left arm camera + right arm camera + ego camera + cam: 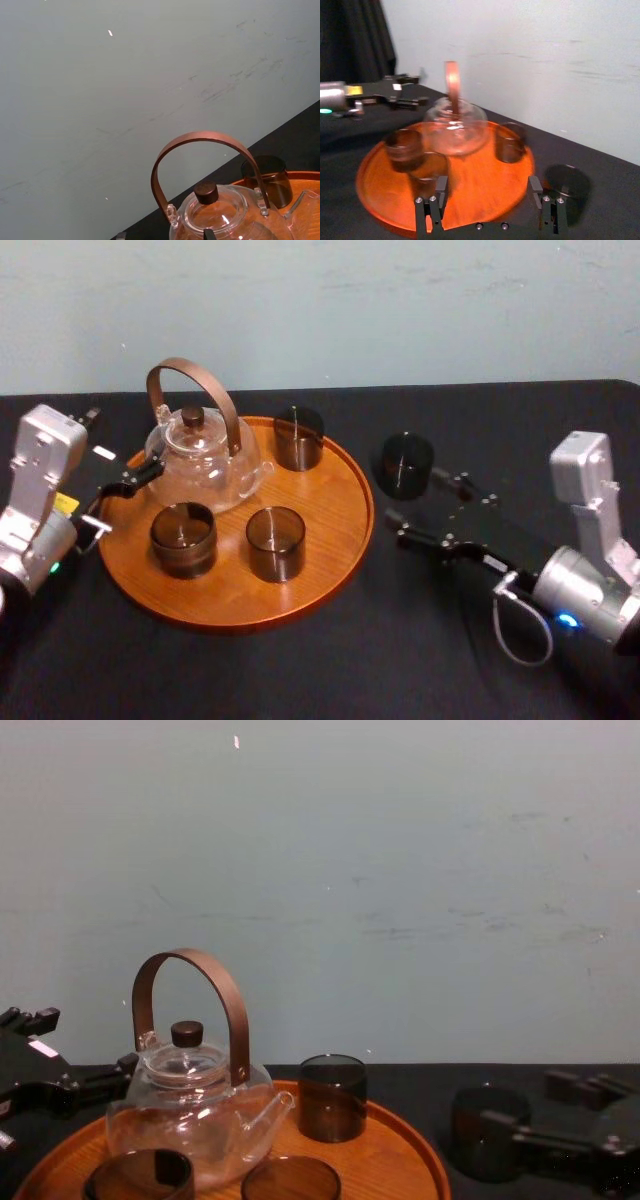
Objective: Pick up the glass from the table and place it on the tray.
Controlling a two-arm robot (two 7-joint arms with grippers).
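Note:
A dark glass [407, 465] stands upright on the black table [400, 650], just right of the round wooden tray [330, 585]. My right gripper [415, 502] is open and low over the table, pointing at the tray. The glass sits just ahead of its farther finger, not between the jaws. In the right wrist view the glass [567, 184] shows behind and outside one finger [545, 200]. The chest view shows the glass [488, 1132] beside the right gripper [545, 1115]. My left gripper [130, 498] is open at the tray's left edge, near the teapot.
On the tray stand a glass teapot [205, 465] with a brown hoop handle and three dark glasses [299, 437], [184, 538], [275, 542]. Bare wood lies on the tray's right side, between the glasses and the rim. A pale wall rises behind the table.

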